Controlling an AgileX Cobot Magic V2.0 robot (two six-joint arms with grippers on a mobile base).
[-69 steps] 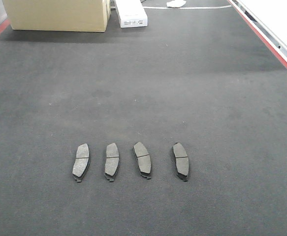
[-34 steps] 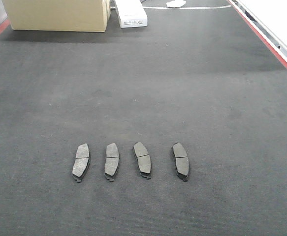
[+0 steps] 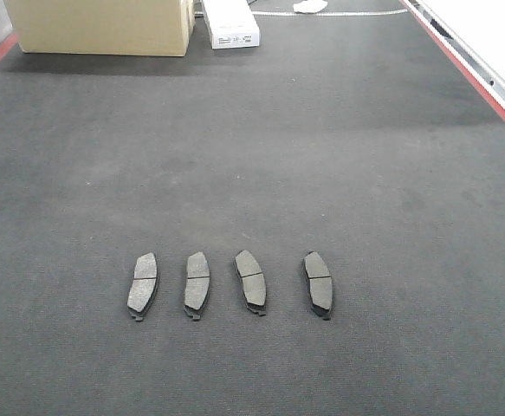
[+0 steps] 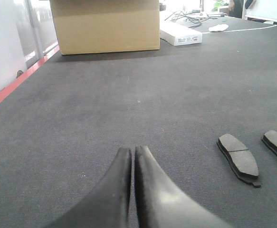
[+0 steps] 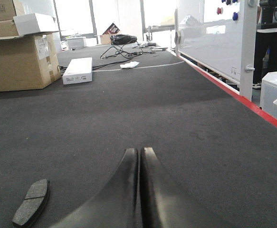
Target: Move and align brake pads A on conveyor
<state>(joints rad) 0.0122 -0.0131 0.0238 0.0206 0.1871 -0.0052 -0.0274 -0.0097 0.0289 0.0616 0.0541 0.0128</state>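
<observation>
Several dark-grey crescent brake pads A lie flat in a row across the near part of the conveyor (image 3: pixel 261 147): one at the left (image 3: pixel 143 285), one beside it (image 3: pixel 197 284), one right of centre (image 3: pixel 251 281), and one at the right (image 3: pixel 318 283). No gripper shows in the front view. In the left wrist view my left gripper (image 4: pixel 132 150) is shut and empty, well above the belt, with a pad (image 4: pixel 239 157) off to its right. My right gripper (image 5: pixel 140 151) is also shut on nothing, a pad (image 5: pixel 32 201) lying to its left.
A cardboard box (image 3: pixel 100 26) and a flat white box (image 3: pixel 230 23) sit at the far end of the belt, with a white rag (image 3: pixel 309 6) and cable behind. Red edge strips (image 3: pixel 473 78) run along both sides; a white panel (image 5: pixel 209 38) stands beyond the right edge.
</observation>
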